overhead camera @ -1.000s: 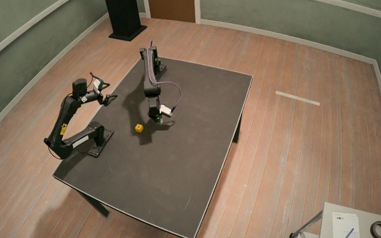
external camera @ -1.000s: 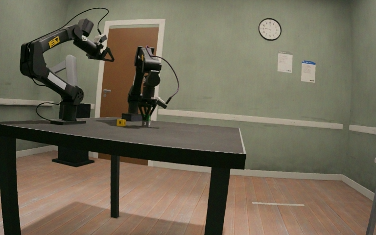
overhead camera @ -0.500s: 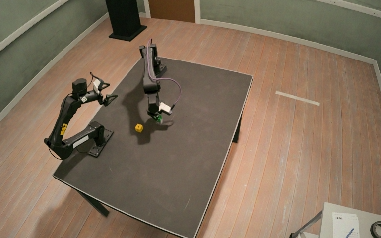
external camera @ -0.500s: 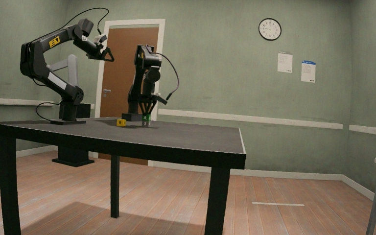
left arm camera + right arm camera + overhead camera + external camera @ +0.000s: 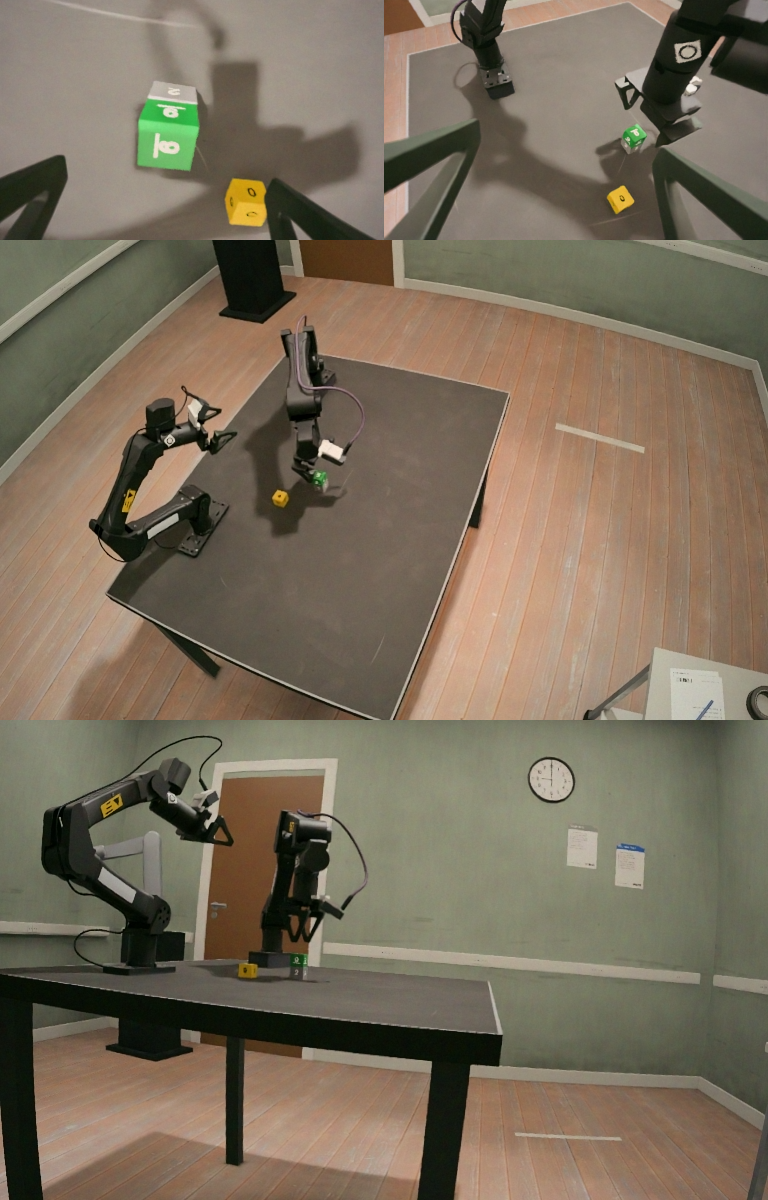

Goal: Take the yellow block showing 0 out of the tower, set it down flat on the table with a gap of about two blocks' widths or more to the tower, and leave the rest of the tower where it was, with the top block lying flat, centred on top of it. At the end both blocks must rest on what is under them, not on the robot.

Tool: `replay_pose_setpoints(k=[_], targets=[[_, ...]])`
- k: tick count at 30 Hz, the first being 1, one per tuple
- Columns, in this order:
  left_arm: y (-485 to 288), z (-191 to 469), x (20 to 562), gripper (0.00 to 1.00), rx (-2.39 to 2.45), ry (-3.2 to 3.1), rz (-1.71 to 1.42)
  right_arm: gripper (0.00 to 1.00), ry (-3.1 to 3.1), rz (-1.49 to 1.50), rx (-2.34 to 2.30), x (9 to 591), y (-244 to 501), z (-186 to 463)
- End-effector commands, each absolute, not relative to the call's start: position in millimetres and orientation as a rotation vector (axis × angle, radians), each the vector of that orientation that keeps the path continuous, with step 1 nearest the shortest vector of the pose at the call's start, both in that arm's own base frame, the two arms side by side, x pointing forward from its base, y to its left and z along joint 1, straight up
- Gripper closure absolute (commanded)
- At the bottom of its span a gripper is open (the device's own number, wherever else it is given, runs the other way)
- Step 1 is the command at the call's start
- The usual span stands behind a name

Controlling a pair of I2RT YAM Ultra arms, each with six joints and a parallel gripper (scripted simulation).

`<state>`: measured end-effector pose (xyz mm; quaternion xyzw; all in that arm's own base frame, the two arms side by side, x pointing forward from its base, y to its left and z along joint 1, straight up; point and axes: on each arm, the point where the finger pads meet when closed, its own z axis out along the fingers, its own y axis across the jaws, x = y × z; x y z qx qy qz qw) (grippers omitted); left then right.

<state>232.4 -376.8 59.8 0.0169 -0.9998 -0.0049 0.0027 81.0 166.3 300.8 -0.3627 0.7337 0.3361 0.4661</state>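
The yellow block showing 0 (image 5: 279, 498) lies flat on the table, apart from the tower and to its side; it also shows in the left wrist view (image 5: 245, 202) and the right wrist view (image 5: 620, 199). The tower is a green block (image 5: 320, 477) resting on a white block marked 2 (image 5: 172, 91). My left gripper (image 5: 303, 936) is open and empty, a little above the green block, with its fingers clear of it. My right gripper (image 5: 223, 439) is open and empty, held high near the table's edge, far from both blocks.
The left arm's base (image 5: 498, 82) stands at the table's far edge behind the tower. The right arm's base (image 5: 195, 523) is bolted at the table's side edge.
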Motion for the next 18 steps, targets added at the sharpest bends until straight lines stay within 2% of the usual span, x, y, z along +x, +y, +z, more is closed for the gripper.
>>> replay_pose_setpoints(k=[1,10,18], targets=[[-374.1,76.0,231.8,0.00,0.072,-3.125,-0.053,0.00,1.767,0.858,-0.857,79.8,160.9,309.8],[-360.0,94.7,259.9,0.00,0.042,-3.299,-0.027,0.00,1.785,0.838,-0.892,84.3,188.4,314.4],[-288.4,146.8,286.4,0.00,0.005,-3.567,-0.109,0.00,1.994,0.636,-0.885,135.0,237.6,275.1]])
